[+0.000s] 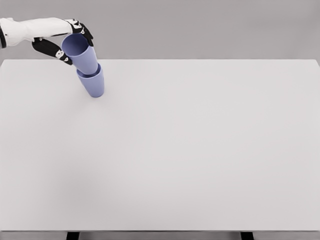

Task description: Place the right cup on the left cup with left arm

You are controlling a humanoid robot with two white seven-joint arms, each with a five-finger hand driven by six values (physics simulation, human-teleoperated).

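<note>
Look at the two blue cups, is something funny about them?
Yes. The upper cup, held by the left hand, sits partly inside the lower cup on the table, and leans to the upper left instead of standing straight. Nothing is spilled or broken.

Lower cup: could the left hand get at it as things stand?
Probably not directly: the left hand is shut on the upper cup, which sits tilted in the lower cup, blocking its mouth. Its sides look free.

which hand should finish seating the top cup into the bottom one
Left. The left hand already grips the upper cup, whose base sits in the lower cup. The right arm is out of view.
</note>
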